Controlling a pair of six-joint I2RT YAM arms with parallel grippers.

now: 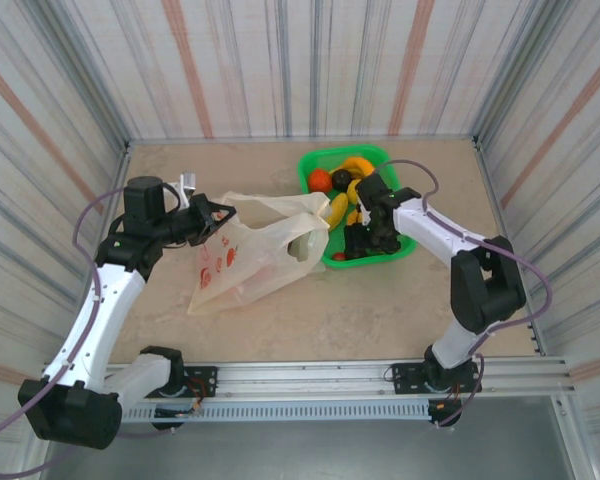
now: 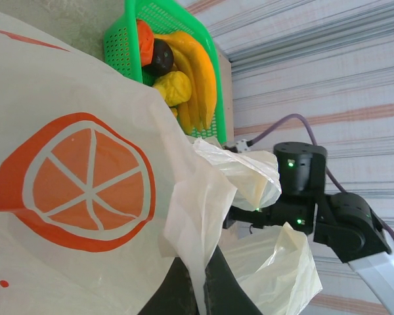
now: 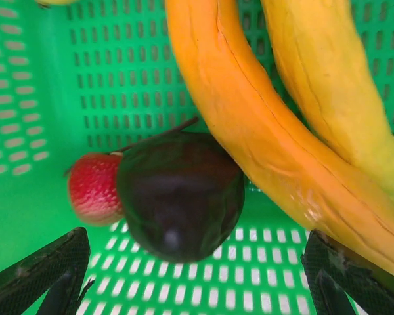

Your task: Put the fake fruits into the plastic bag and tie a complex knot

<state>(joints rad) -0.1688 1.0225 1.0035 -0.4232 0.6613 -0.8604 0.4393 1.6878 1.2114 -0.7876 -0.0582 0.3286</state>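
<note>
The cream plastic bag (image 1: 248, 258) with red-orange fruit prints lies on the table left of the green basket (image 1: 312, 160). My left gripper (image 1: 212, 215) is shut on a fold of the bag's upper edge (image 2: 197, 216), holding the mouth up toward the basket. Fake fruits lie in the basket: yellow bananas (image 1: 358, 166), a red-orange piece (image 1: 320, 180) and a dark one (image 1: 341, 180). My right gripper (image 1: 365, 240) is down inside the basket, open. Between and just ahead of its fingers sits a dark purple fruit (image 3: 177, 197), with a red strawberry (image 3: 92, 187) touching its left side and bananas (image 3: 262, 131) at its right.
The basket's mesh floor (image 3: 85, 79) and walls enclose the right gripper closely. The right arm (image 2: 302, 190) stands beyond the bag's open mouth in the left wrist view. Striped walls box the table on three sides; bare tabletop (image 1: 380, 310) lies in front.
</note>
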